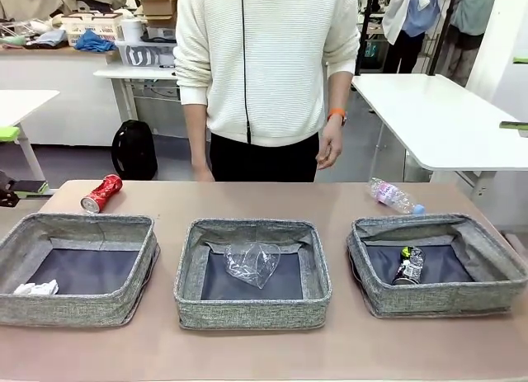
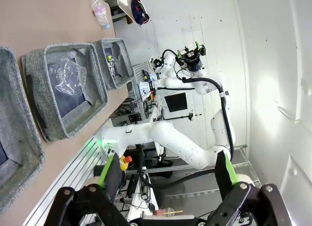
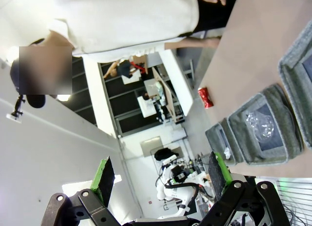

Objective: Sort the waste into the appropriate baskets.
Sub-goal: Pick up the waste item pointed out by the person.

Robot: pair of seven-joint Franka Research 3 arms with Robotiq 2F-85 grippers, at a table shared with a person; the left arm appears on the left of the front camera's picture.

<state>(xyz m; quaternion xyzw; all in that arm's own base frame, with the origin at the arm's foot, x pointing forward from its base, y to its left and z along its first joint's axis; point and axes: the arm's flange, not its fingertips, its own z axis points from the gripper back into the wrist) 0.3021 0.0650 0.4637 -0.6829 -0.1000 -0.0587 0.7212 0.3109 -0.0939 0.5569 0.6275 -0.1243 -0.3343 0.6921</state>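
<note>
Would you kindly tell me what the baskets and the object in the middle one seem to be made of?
Baskets: apparently grey woven fabric, matte; mottled weave, soft sagging rims. Crumpled cup: likely thin clear plastic, glossy; see-through, crinkled highlights.

Three grey woven baskets with dark bottoms stand in a row on the counter (image 1: 264,353). The left basket (image 1: 66,309) holds a crumpled white paper ball (image 1: 35,289) in its near-left corner. The middle basket (image 1: 252,313) holds a crumpled clear cup (image 1: 252,263) near its far wall. The right basket (image 1: 437,299) holds a dark crushed can (image 1: 408,266). A crushed red can (image 1: 101,193) lies on its side behind the left basket. A clear bottle (image 1: 393,196) with a blue cap lies behind the right basket.
</note>
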